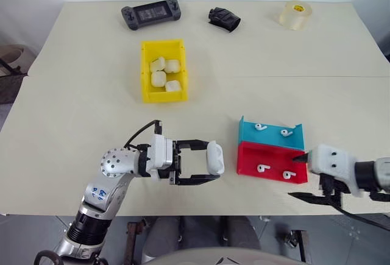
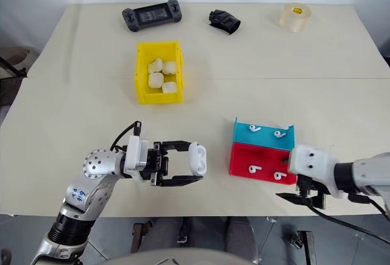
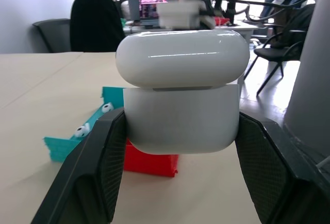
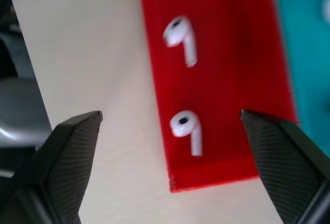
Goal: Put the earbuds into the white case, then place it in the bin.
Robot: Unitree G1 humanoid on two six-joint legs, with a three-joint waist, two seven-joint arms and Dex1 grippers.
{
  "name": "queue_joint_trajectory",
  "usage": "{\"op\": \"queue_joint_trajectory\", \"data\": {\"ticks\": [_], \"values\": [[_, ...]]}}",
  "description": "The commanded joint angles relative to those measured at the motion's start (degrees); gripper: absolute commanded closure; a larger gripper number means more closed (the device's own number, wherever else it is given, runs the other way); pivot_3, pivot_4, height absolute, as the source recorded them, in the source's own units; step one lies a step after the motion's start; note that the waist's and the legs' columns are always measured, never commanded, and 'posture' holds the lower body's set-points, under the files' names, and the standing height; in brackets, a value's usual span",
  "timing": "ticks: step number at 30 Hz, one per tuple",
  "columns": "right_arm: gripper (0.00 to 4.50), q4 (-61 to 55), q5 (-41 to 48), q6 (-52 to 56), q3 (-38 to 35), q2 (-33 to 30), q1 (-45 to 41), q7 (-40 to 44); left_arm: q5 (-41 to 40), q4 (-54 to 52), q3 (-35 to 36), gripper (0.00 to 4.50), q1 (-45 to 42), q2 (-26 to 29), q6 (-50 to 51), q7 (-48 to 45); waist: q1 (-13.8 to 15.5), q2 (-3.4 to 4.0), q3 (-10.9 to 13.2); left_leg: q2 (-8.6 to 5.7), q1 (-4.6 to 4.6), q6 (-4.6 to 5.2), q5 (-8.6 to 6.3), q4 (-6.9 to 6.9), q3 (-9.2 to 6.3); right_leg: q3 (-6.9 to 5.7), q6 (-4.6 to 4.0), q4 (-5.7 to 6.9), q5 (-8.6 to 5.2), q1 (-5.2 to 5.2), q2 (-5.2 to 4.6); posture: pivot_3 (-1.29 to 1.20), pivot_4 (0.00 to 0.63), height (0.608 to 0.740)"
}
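**Tools ready, lid open: risk at the earbud pick**

Left tool is clamped on the white case, lid open, left of the red tray. Right tool stands apart over two earbuds there. We judge those tiny, glossy earbuds may slip or skid against the tray wall when pinched. The bin waits left of centre.

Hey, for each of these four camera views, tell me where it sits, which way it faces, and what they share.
Left and right eye views: on the head, looking forward and down over the table; both arms show.
Left wrist view: along the left gripper, shut on the white case, facing the trays and a seated person.
Right wrist view: down between the open right gripper fingers onto two earbuds.
Shared: the red tray appears in every view.
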Motion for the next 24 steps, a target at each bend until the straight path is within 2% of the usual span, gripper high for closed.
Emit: {"op": "queue_joint_trajectory", "data": {"ticks": [1,8,11,17,24], "values": [[0.00,1.65,-4.28,-1.20,4.10,-1.01,-3.54,-1.91,-0.65,-3.74,-0.07,1.73,0.24,0.76,-0.50,-0.14,-0.12,0.00,0.00,0.01,0.00,0.00,0.00,0.00,0.00,0.00,0.00,0.01,0.00,0.00,0.00,0.00,0.150,0.740],[0.00,3.11,-7.67,-1.68,7.95,-1.43,-5.96,-1.27,-1.37,-4.41,-0.35,1.73,0.21,1.30,-0.16,-0.20,-0.04,0.02,0.00,0.01,0.00,0.00,0.00,0.01,0.00,-0.03,0.01,0.01,0.00,0.00,0.01,0.00,0.150,0.740],[0.56,1.87,-7.87,-1.01,8.00,-1.42,-5.50,-0.94,-1.55,-4.62,-0.73,1.73,0.82,1.46,-0.61,-0.88,-0.07,0.02,0.00,0.02,0.00,0.00,0.00,0.00,-0.01,-0.04,0.01,0.01,0.00,0.00,0.01,0.00,0.150,0.740],[2.53,1.22,-8.75,-2.06,7.42,-2.85,-5.13,0.83,-1.12,-3.70,-0.90,1.73,0.38,1.44,-1.28,-1.55,-0.07,0.02,0.00,0.03,0.00,0.00,0.00,0.01,0.00,-0.04,0.01,0.01,0.00,0.00,0.02,0.00,0.150,0.740],[2.53,1.97,-10.69,-4.91,6.51,-4.17,-4.51,1.84,-1.01,-4.09,-1.13,1.73,1.01,1.20,-1.10,-1.17,-0.08,0.02,0.00,0.03,0.00,0.00,0.00,0.00,0.01,-0.04,0.01,0.00,0.00,0.00,0.02,0.00,0.150,0.740]]}}
